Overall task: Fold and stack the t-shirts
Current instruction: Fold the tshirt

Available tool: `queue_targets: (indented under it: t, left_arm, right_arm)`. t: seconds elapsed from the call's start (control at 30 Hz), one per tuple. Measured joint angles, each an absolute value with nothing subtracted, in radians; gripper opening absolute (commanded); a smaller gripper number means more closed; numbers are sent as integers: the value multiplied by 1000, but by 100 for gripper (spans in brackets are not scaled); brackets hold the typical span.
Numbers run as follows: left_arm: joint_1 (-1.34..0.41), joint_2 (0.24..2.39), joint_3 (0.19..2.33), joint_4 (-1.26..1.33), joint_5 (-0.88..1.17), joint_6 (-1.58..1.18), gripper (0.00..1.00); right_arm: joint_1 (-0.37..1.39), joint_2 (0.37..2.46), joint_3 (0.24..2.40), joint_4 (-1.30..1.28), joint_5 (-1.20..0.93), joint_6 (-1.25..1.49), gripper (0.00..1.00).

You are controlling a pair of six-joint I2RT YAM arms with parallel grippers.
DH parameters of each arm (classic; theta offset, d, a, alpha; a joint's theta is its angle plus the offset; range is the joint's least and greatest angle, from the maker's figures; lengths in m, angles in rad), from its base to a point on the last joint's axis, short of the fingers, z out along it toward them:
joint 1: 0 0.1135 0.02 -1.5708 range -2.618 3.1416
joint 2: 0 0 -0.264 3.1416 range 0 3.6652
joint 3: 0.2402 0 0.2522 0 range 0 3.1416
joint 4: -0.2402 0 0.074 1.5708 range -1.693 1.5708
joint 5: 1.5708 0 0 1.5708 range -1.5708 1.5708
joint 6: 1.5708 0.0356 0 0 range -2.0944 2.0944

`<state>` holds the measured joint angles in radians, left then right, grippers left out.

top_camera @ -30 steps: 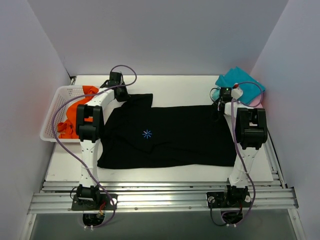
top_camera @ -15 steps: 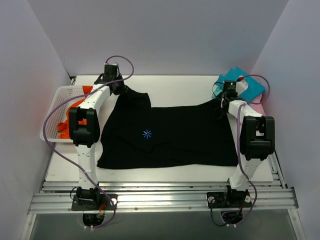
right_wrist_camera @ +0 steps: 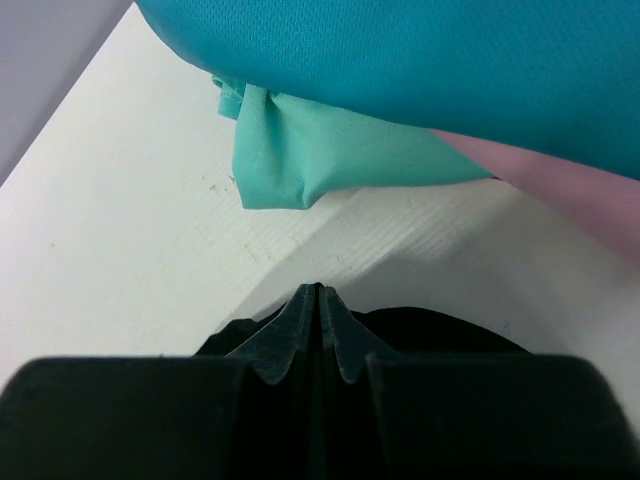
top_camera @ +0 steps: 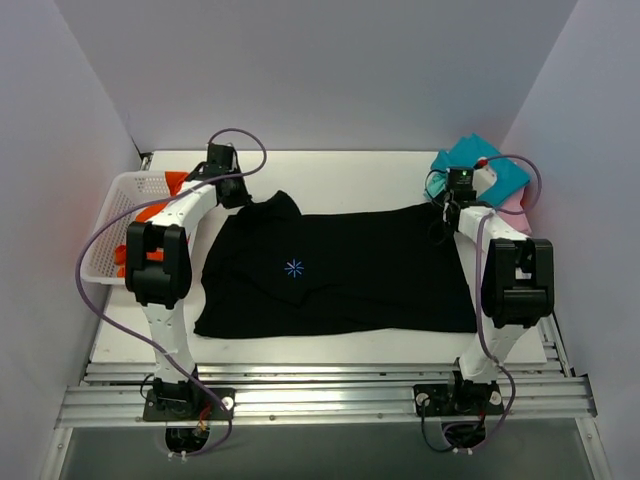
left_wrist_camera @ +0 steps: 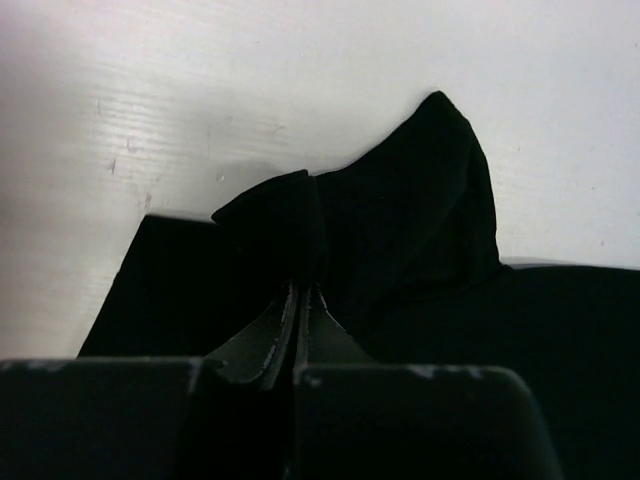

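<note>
The large black t-shirt (top_camera: 340, 270) lies spread across the table, its light-blue starburst mark (top_camera: 294, 267) facing up. My left gripper (top_camera: 240, 198) is shut on the shirt's far left sleeve; in the left wrist view the fingertips (left_wrist_camera: 302, 292) pinch a raised fold of black cloth (left_wrist_camera: 420, 210). My right gripper (top_camera: 447, 207) is shut on the shirt's far right corner; in the right wrist view the closed tips (right_wrist_camera: 320, 292) hold black cloth (right_wrist_camera: 440, 325). The teal t-shirt (top_camera: 488, 165) lies on the pink one (top_camera: 514, 207) at the far right. The orange t-shirt (top_camera: 176, 183) lies in the basket.
A white mesh basket (top_camera: 112, 205) stands at the far left edge of the table. In the right wrist view the teal shirt (right_wrist_camera: 450, 60) and the pink one (right_wrist_camera: 570, 180) lie just beyond the fingertips. Grey walls enclose the table on three sides.
Both grippers are about where they were, at the black shirt's far corners. The left sleeve is now pulled up into a peak.
</note>
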<state>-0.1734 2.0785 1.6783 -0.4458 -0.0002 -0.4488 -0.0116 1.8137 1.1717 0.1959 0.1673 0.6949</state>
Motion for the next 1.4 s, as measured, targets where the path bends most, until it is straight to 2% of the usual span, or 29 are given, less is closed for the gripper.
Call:
queue_targets:
  t: [0.87,1.4]
  left_arm:
    - [-192,1471,1109,-400,-103,-470,2]
    - [-303,1208,864,-419,-221,-543,2]
  right_arm:
    - [-11,1331,816,120,194,706,0]
    - [-14,1085,643,22,255,741,0]
